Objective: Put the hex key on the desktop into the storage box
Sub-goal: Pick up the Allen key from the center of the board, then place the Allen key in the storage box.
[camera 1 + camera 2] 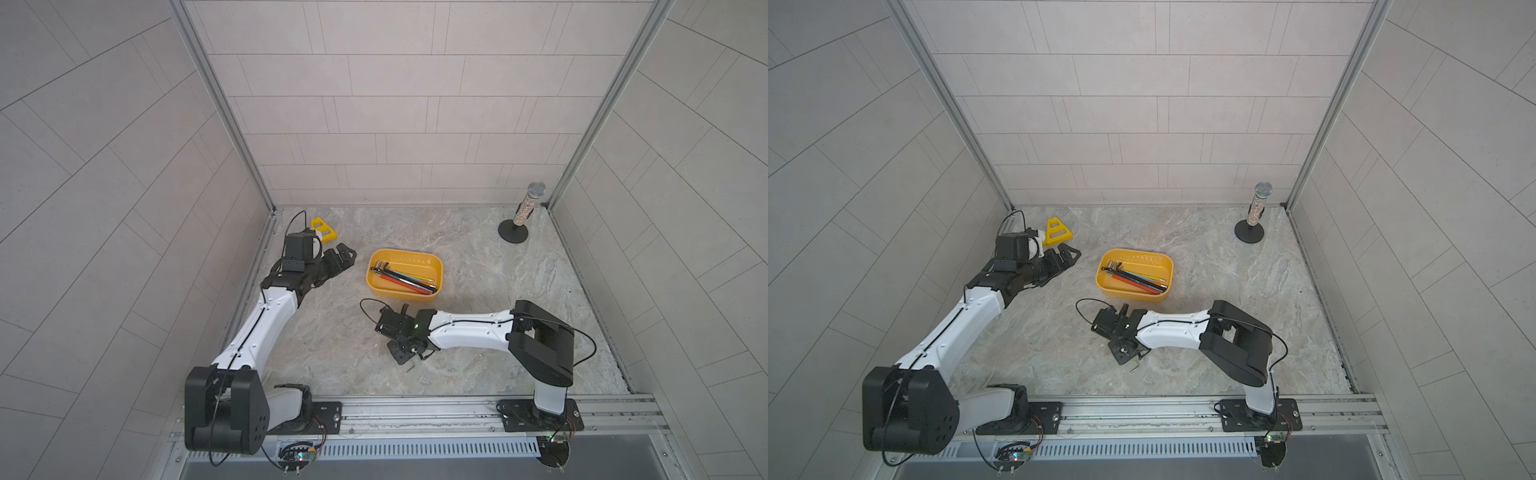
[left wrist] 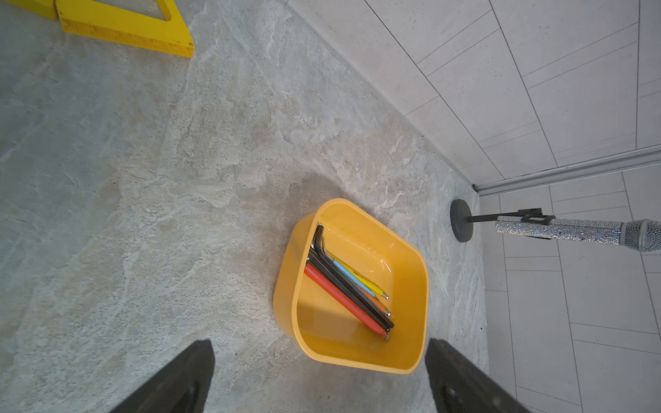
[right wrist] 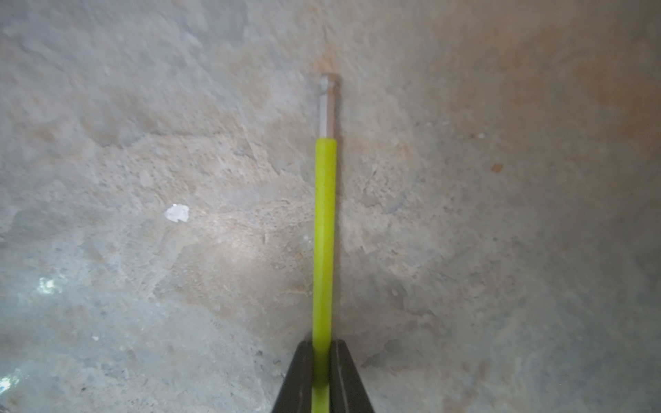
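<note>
Right end effector (image 3: 322, 345) is clamped on the yellow-green hex key (image 3: 324, 232), low on the worktop (image 1: 478, 257) toward its front edge. The storage box (image 1: 399, 296) mid-worktop has other keys (image 1: 405, 277) in it. Left end effector (image 1: 347, 254) gapes open beside the yellow bracket (image 1: 323, 229) in the far-left corner, and the mic stand (image 1: 524, 212) is in the far-right corner.

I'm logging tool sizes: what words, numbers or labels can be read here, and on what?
Nothing is legible.
Storage box: raised marks along its far inner wall, too small to read.
Hex keys in the box: faint dark print on a sleeve, too blurred.
Green hex key held by right gripper: no print shows.
</note>
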### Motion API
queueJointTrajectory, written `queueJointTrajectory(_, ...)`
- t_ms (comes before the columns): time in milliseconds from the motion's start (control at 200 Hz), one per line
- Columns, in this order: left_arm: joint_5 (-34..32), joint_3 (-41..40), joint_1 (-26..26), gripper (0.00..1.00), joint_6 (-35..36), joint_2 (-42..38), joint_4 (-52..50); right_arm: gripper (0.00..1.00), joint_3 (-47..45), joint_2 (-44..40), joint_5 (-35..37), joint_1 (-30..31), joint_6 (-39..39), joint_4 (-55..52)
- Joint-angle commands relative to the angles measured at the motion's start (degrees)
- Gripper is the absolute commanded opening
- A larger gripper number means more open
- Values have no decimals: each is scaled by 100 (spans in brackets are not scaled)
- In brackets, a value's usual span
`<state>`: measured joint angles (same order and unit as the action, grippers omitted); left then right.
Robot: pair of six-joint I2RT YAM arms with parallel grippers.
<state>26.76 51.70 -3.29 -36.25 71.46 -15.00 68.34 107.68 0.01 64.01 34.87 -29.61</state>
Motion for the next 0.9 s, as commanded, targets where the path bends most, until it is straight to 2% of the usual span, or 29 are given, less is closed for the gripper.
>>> queueJointTrajectory(0,116,-128,37,100,-126,-1,185,3,-117,18,97,33,62,-221)
queueJointTrajectory(105,137,-136,30,100,-154,2,208,0,-118,-123,221,32,64,-265)
queueJointTrajectory(595,127,-143,31,100,-119,-3,191,0,82,-1055,644,-63,-115,-633)
queueJointTrajectory(891,119,-71,37,100,-119,58,211,0,152,-1683,732,-486,-405,-845)
